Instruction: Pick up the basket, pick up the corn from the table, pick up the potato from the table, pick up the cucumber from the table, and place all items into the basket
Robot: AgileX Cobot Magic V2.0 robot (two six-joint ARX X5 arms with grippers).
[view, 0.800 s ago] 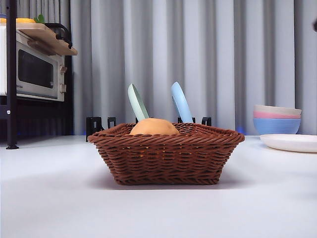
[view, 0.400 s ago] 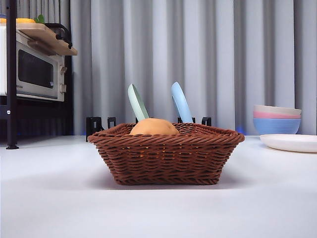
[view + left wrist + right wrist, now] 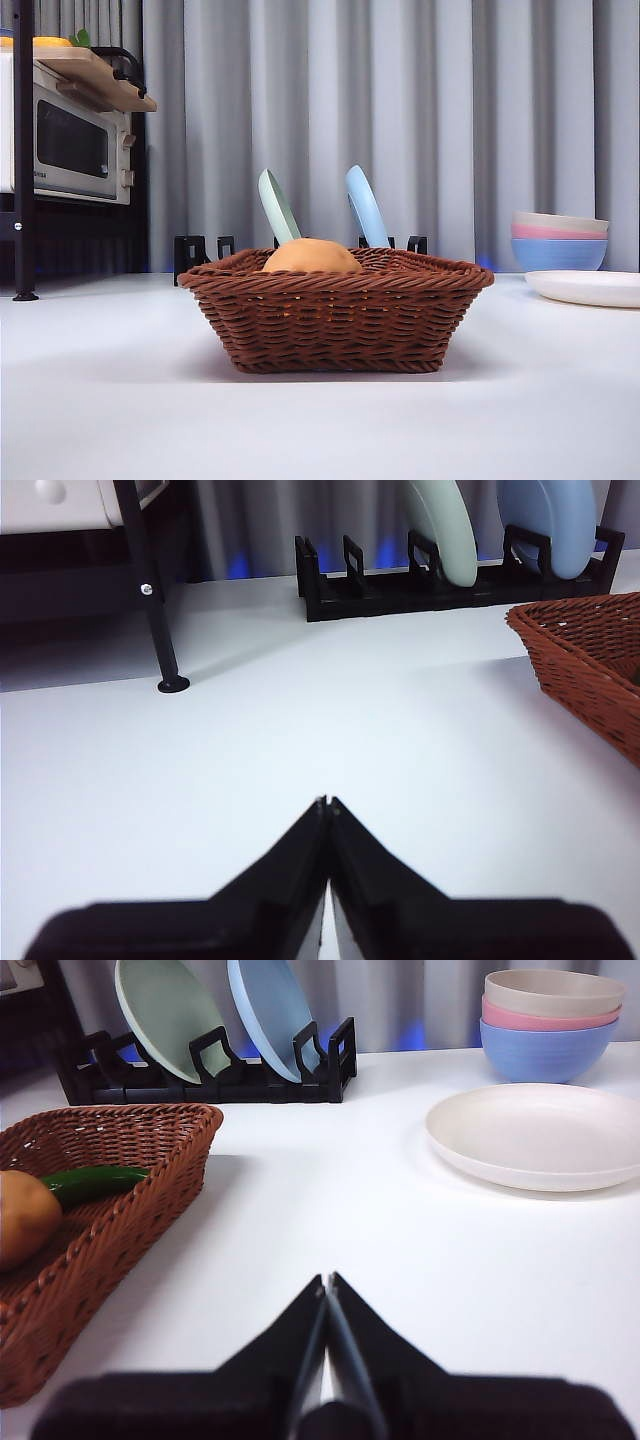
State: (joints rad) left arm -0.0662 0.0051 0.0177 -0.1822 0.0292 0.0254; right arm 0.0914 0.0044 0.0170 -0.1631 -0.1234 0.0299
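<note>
The reddish-brown wicker basket (image 3: 335,318) stands on the white table in the middle of the front view. The tan potato (image 3: 311,257) rises above its rim. In the right wrist view the basket (image 3: 120,1200) holds the potato (image 3: 22,1218) and the green cucumber (image 3: 95,1182) side by side. The corn is hidden. My left gripper (image 3: 327,802) is shut and empty above bare table, with the basket's edge (image 3: 590,670) off to one side. My right gripper (image 3: 327,1278) is shut and empty above the table beside the basket.
A black dish rack (image 3: 200,250) with a green plate (image 3: 277,207) and a blue plate (image 3: 365,207) stands behind the basket. Stacked pastel bowls (image 3: 558,241) and a white plate (image 3: 590,288) sit at the right. A microwave (image 3: 65,145) on a black stand is at the left.
A small dark tip at the top right corner of the front view has gone out of view. The basket and its contents have not moved.
</note>
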